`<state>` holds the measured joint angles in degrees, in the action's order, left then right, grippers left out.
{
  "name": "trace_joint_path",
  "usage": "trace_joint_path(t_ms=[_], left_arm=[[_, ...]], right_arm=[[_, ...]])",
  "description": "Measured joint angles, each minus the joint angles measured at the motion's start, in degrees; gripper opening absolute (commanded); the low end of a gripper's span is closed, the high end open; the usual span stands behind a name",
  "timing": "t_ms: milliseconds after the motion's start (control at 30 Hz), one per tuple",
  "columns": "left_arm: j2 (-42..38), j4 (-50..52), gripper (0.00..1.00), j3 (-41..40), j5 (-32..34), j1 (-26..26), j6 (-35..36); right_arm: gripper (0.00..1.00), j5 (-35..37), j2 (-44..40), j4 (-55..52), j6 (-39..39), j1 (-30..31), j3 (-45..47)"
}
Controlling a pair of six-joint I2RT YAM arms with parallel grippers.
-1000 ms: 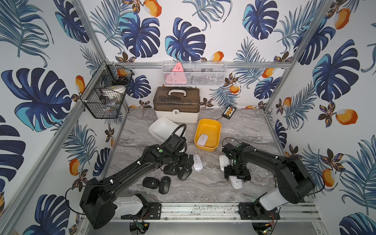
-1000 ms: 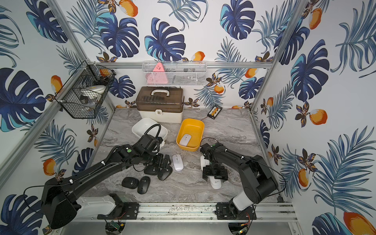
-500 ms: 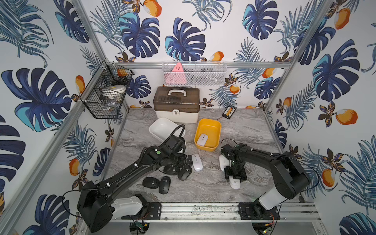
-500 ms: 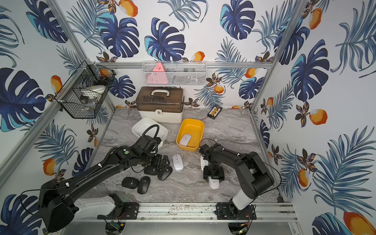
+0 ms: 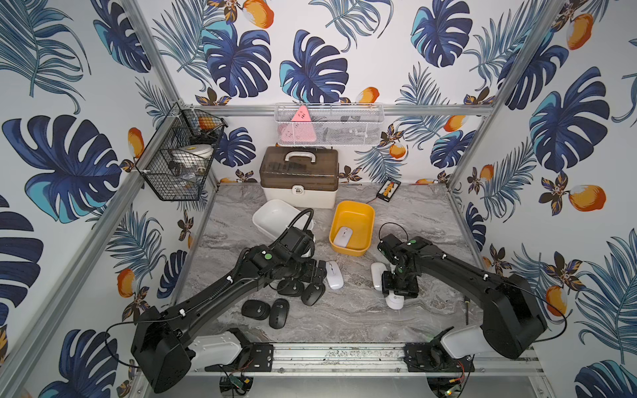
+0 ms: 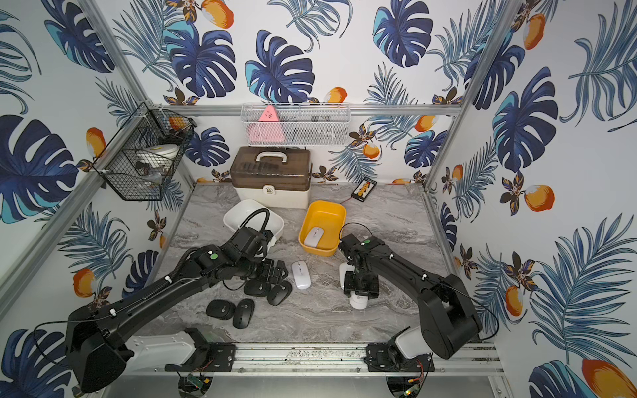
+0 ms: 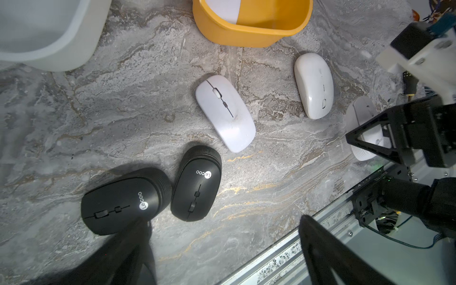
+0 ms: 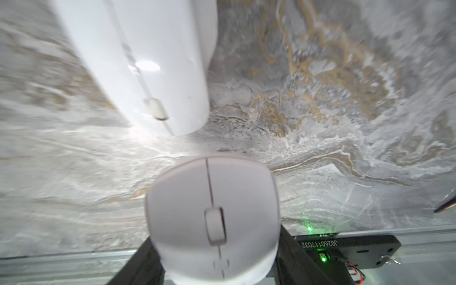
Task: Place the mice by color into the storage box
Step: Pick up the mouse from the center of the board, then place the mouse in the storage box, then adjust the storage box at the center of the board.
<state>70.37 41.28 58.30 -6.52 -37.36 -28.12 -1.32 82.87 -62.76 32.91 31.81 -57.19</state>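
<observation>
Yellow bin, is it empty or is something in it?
Not empty. The yellow bin holds one white mouse, lying flat on its floor in both top views.

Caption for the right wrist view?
Right pincer clasps a white mouse; another white mouse lies nearby on marbled tabletop.

A yellow bin (image 6: 339, 220) on the table (image 6: 396, 220) holds one white mouse (image 6: 313, 237). Toward the bin's seven o'clock lie a second white mouse (image 6: 301, 275) and, farther out, four black mice (image 6: 243, 313). At five o'clock, the right gripper (image 6: 359, 295) sits over a third white mouse (image 6: 358, 303).
</observation>
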Motion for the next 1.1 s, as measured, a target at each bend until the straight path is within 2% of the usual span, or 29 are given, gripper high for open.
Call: trace_joint_path(t_ms=[133, 267, 633, 900, 1100], left_arm=[[0.8, 0.1, 0.99, 1.4, 0.3, 0.0, 0.7], [1.3, 0.3, 0.99, 2.4, 0.3, 0.0, 0.8], [2.1, 1.2, 0.99, 4.6, 1.0, 0.1, 0.8], [0.4, 2.6, 0.99, 4.5, 2.6, 0.1, 0.8], [0.0, 3.1, 0.99, 4.2, 3.3, 0.1, 0.6]], right_arm=[[0.56, 0.4, 0.1, -3.3, 0.6, 0.0, -8.8], [0.55, 0.2, 4.8, -2.9, 0.7, 0.0, -17.6], [0.54, -2.1, 33.0, 5.0, 2.1, -0.7, -46.2], [0.52, -0.4, 44.3, 7.1, 3.9, -4.0, -52.4], [0.52, 0.5, 44.8, 7.1, 3.0, -4.2, -49.9]])
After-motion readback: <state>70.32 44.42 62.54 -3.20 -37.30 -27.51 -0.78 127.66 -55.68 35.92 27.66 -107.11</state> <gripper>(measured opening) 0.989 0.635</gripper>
